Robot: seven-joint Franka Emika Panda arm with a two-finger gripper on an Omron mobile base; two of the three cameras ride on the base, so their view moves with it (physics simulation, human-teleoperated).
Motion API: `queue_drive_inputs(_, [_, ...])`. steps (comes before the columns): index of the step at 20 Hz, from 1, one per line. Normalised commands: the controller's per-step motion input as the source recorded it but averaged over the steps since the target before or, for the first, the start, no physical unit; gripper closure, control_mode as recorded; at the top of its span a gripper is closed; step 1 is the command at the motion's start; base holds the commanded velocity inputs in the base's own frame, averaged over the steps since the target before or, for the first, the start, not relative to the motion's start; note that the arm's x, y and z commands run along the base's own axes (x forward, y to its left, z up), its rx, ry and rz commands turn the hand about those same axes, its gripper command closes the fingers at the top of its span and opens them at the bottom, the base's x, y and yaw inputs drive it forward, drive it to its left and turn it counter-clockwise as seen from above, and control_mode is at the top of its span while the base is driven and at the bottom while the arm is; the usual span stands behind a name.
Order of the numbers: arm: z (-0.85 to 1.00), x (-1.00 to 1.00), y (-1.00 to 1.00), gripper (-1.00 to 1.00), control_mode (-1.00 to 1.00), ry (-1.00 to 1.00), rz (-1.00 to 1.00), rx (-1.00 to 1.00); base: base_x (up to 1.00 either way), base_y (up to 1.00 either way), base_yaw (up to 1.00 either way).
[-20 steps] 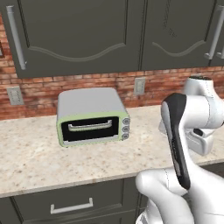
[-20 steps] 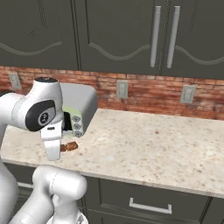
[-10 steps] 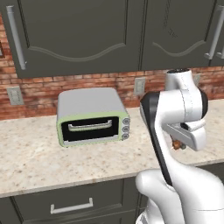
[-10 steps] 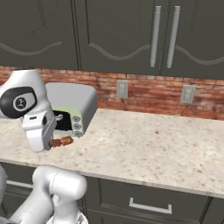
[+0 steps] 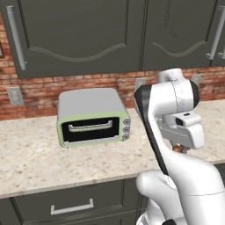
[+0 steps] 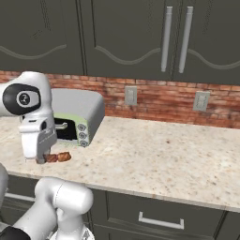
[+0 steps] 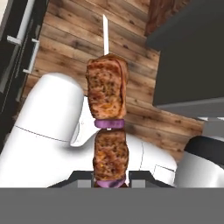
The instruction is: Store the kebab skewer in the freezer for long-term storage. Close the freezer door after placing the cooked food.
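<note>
The pincer (image 7: 111,181) is closed nearly tight on the kebab skewer (image 7: 107,127). In the hand view the skewer rises from between the two finger tips at the bottom centre of the frame: two browned meat chunks with a purple slice between them, and the thin pale stick poking out toward the top. Behind it lie a wooden floor and dark cabinet fronts, so the hand looks to be pointing away from the desk rather than down at it.

In the right base view the skewer (image 6: 58,157) shows as small brown lumps at the lower left of the frame, just under the white hand, raised off the speckled desk (image 6: 154,154) rather than lying on it, near the front of the toaster oven (image 6: 75,117). In the left base view a speck of brown (image 5: 177,149) peeks out beneath the hand at the right of the frame, with the toaster oven (image 5: 90,116) at left centre against the brick wall (image 5: 39,90) and dark cupboards (image 5: 79,35) along the top.

By my reading, the pick-up is done and the carry is in hand. No freezer shows here, so storing and closing the door are not yet done. The next move likely calls for the base to drive or turn toward the freezer while the grip holds firm. The skewer is thin and held at one end, so a quick swing could let it twist or slip. Once there, it needs a shelf with room, then a release, and then a push on the door.
</note>
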Motion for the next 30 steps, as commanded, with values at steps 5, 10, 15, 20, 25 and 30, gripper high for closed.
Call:
queue_drive_inputs(5, [0.00,-0.35,0.05,1.00,-1.00,-0.07,0.00,0.00,0.00,0.00,0.00])
queue_drive_inputs(10, [0.07,-0.16,-0.01,1.00,-1.00,-0.20,0.00,0.01,0.00,0.00,0.00])
queue_drive_inputs(15, [0.28,0.00,-0.05,1.00,-1.00,-0.07,0.00,0.02,0.00,0.00,0.00])
queue_drive_inputs(20, [0.27,0.00,-0.10,1.00,-1.00,-0.01,0.04,0.08,0.00,0.00,0.00])
queue_drive_inputs(25, [0.02,0.00,-0.13,1.00,-1.00,0.00,0.00,0.01,0.00,0.00,0.00])
queue_drive_inputs(30, [0.00,0.00,0.00,1.00,-1.00,0.00,0.00,0.00,0.00,0.00,0.00])
